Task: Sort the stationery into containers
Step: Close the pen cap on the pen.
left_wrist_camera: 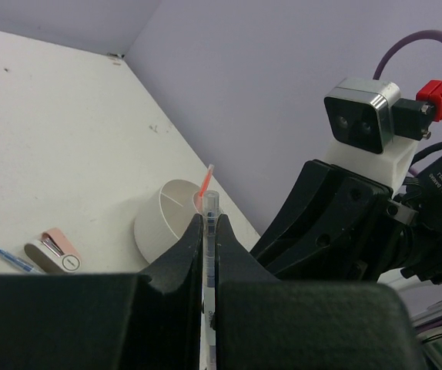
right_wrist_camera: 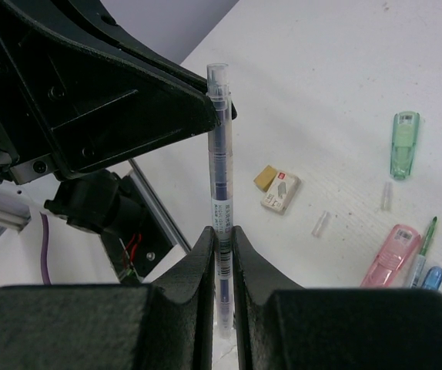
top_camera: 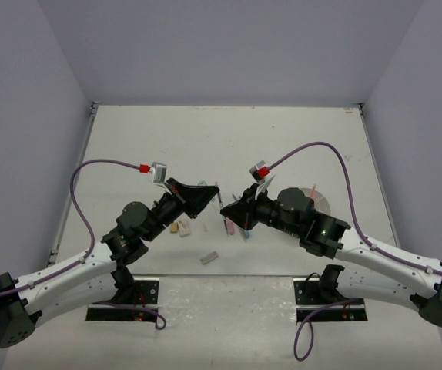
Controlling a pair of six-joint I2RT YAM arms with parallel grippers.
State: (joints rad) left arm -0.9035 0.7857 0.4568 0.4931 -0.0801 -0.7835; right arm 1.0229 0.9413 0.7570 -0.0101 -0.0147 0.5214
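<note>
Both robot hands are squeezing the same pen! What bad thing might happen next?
1. The left gripper and the right gripper both have their jaws shut on the thin clear pen. If the arms pull different ways, it might bend or slip out and drop onto the table.
2. The round white divided organizer sits right beside the right arm. A careless swing might knock it.
</note>
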